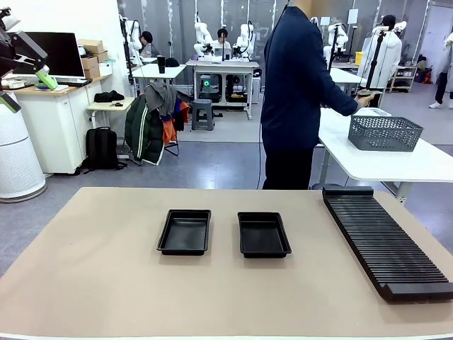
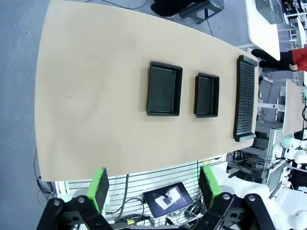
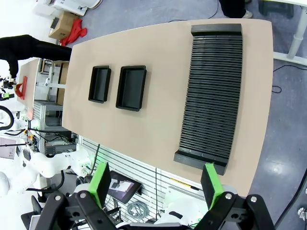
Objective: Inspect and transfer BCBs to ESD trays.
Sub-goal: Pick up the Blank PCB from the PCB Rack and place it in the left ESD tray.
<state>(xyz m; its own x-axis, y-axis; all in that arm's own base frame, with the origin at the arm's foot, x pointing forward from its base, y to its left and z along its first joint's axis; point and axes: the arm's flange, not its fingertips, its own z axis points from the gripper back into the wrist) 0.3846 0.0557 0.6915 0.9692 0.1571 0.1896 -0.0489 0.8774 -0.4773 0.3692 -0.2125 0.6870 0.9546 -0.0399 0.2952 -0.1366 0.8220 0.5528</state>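
**ESD trays:** 2, black, side by side mid-table w/ a small gap, long sides running away from the robot. Left tray [image 1: 184, 231] and right tray [image 1: 263, 234] both have bare floors. Prob. set central so either arm can reach, and open-side up to take boards.

**BCBs:** can't tell where they are. Slots of the black ribbed rack [image 1: 386, 241] look empty. Rack lies along the robot's right side of the table [image 1: 99, 283], near the right tray but apart from it. Likely the stand for boards on edge, on the R arm's side.

**Left gripper** [image 2: 154, 186]: fingers spread wide, nothing btwn, held high over the near table edge, looking down on both trays.

**Right gripper** [image 3: 156, 183]: same, spread wide and empty, high up, rack below it. Guess: both parked up so the tabletop stays free and the wrist cams get an overview.

**Person** [image 1: 294, 92]: at far side, turned toward the next white table, hand by the grey mesh basket [image 1: 384, 132]. Maybe fetching stock, can't confirm.

**Progress:** at the start, no board in a tray yet.
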